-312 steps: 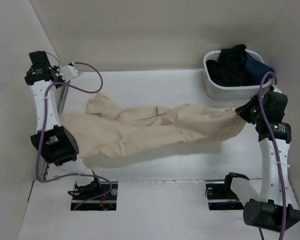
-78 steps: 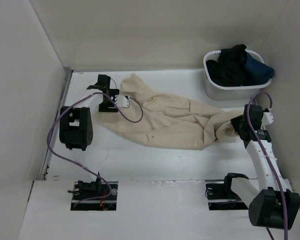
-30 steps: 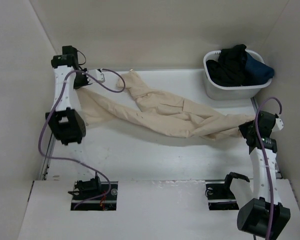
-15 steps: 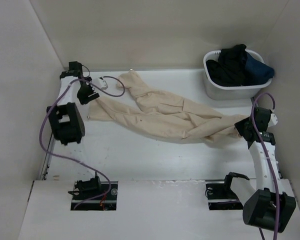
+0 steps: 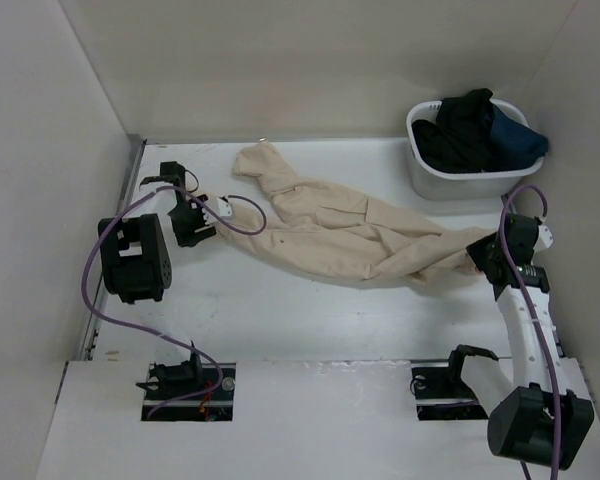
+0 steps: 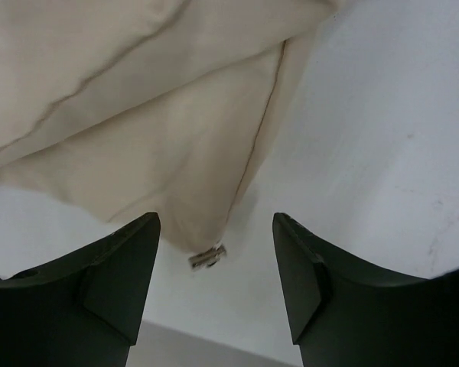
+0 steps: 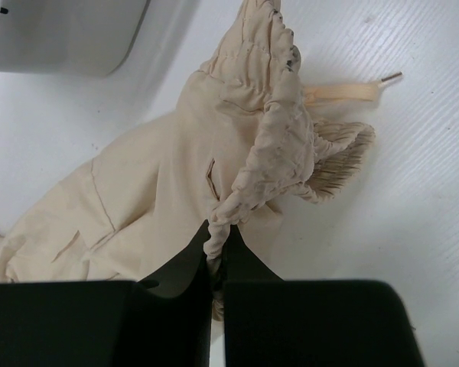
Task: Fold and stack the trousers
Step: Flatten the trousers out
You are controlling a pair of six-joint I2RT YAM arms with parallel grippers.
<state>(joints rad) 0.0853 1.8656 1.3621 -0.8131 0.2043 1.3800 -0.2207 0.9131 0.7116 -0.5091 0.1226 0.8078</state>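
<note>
**Left:** left gripper (image 5: 202, 216), jaws spread and holding nothing, set low over the table (image 5: 280, 320). In the wrist view, a hem corner of the trousers (image 6: 161, 115) and a small cord end (image 6: 208, 257) lying in the gap between the fingers. Risk: closing on the thin edge alone, or on the cord end only, and losing the leg at the first pull. Also scraping the tabletop if lowered too far.

**Centre:** trousers lying crumpled and twisted slantwise across the table, one leg end curled toward the far edge. Risk: folding over the twist and locking in wrinkles and uneven layers.

**Right:** right gripper (image 5: 477, 256) clenched on the gathered elastic waistband (image 7: 275, 145). Risk: narrow pinch slipping under tension, and the drawstring (image 7: 340, 92) trailing loose.

**Far right:** basket (image 5: 420, 178) of dark garments (image 5: 475, 125), near enough to be snagged by a wide swing.
</note>
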